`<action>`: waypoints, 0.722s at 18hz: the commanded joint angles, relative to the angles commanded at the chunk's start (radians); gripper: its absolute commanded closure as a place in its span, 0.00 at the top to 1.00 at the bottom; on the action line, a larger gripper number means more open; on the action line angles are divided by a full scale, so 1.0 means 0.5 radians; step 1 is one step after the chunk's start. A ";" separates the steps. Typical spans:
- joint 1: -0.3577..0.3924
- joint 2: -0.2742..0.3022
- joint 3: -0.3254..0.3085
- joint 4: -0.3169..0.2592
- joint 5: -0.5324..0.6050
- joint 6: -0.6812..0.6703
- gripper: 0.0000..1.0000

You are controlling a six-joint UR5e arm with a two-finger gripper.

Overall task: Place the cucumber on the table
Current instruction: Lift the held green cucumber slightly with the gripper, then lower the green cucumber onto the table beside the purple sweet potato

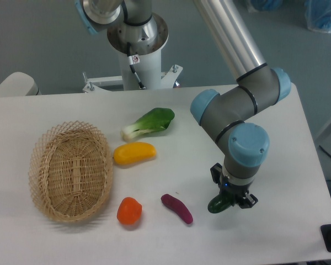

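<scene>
The dark green glossy cucumber (pixel 219 205) is between the fingers of my gripper (pixel 230 199), low over the white table (pixel 287 182) at the front right. Only its lower left end shows; the rest is hidden by the gripper and wrist. The gripper points down and is shut on the cucumber. I cannot tell whether the cucumber touches the tabletop.
A purple vegetable (pixel 177 208) lies just left of the cucumber. An orange piece (pixel 129 211), a yellow piece (pixel 134 153) and a bok choy (pixel 149 122) lie further left. An oval wicker basket (pixel 71 170) stands at the left. The table's front edge is close below the gripper.
</scene>
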 joint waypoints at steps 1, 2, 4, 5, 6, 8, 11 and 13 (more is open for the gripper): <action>0.000 0.000 -0.006 -0.003 0.000 0.012 0.10; 0.000 0.003 -0.012 -0.003 0.000 0.013 0.10; -0.003 0.031 -0.073 0.000 0.012 -0.015 0.10; -0.003 0.046 -0.116 0.009 0.015 -0.039 0.10; -0.006 0.052 -0.153 0.027 0.018 -0.125 0.10; -0.009 0.055 -0.205 0.116 0.021 -0.376 0.10; -0.031 0.043 -0.255 0.175 0.022 -0.552 0.10; -0.037 0.031 -0.264 0.181 0.025 -0.631 0.11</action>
